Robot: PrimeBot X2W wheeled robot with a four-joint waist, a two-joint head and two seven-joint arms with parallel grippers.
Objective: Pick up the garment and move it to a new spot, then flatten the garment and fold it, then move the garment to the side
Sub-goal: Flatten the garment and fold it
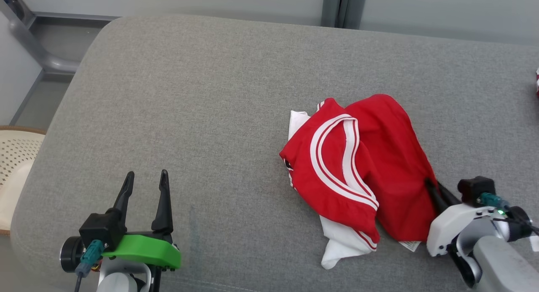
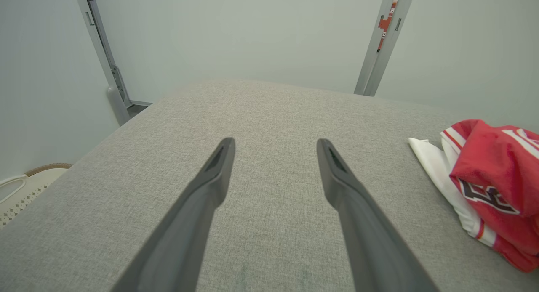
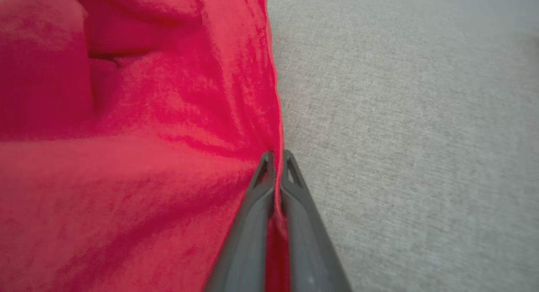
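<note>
Red, white-striped garment [image 1: 362, 165]; grey cushion [image 1: 189, 107]

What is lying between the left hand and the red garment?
Nothing but bare grey cushion lies between the left hand and the garment; the head view shows that stretch, and the left wrist view agrees.

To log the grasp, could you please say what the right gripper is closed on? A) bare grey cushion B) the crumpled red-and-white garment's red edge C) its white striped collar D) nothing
B: the right gripper pinches the red edge of the crumpled red-and-white garment.
</note>
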